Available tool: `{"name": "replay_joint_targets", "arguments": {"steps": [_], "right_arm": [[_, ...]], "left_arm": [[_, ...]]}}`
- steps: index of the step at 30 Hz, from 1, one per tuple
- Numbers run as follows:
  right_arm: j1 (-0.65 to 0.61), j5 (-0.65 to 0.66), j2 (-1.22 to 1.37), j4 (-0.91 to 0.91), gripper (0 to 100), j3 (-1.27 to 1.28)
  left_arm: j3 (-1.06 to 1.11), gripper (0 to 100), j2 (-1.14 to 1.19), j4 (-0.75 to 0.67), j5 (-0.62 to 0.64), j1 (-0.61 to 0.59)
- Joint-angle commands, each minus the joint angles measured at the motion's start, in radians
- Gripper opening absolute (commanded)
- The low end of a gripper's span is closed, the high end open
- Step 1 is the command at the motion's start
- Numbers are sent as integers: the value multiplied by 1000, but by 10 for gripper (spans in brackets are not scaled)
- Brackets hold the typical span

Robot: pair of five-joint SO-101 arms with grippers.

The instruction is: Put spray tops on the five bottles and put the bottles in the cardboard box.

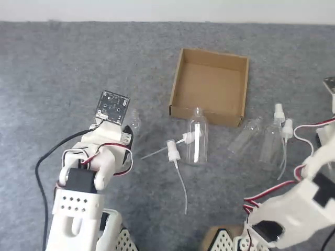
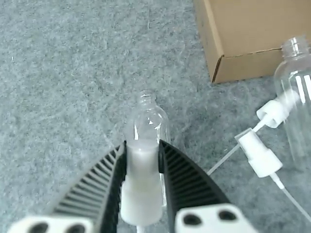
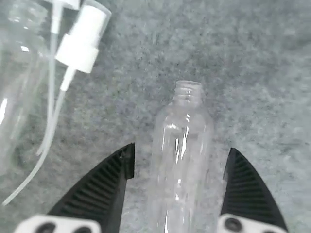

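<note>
My left gripper [image 2: 142, 145] is shut on a white spray top [image 2: 141, 187]. Just beyond its fingertips a small clear bottle [image 2: 146, 121] lies on the grey carpet with its open neck pointing away; in the high view this bottle [image 1: 135, 121] lies ahead of the left gripper [image 1: 129, 135]. My right gripper [image 3: 180, 153] stands open, its fingers on either side of another uncapped clear bottle [image 3: 182, 141] without touching it. The cardboard box [image 1: 209, 86] sits open at the back centre.
A larger bottle [image 1: 197, 137] lies in front of the box with two loose spray tops [image 1: 172, 151] beside it. Two more bottles [image 1: 272, 141] and two spray tops [image 1: 287, 128] lie right of it. The right arm [image 1: 309, 193] fills the lower right corner.
</note>
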Motion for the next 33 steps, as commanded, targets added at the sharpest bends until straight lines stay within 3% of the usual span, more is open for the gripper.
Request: {"name": "replay_joint_targets", "arguments": {"steps": [1,18,26,33], "right_arm": [[16,34,87,58,243,-137],[33,51,262,39,236,-163],[30,46,257,51,1,-163],[-25,-12,136,271,5,-287]], "left_arm": [[-10,13,-20,-29,-8,2],[-10,13,-20,-29,-8,2],[-10,13,-20,-29,-8,2],[-16,13,-28,-44,-11,2]]}}
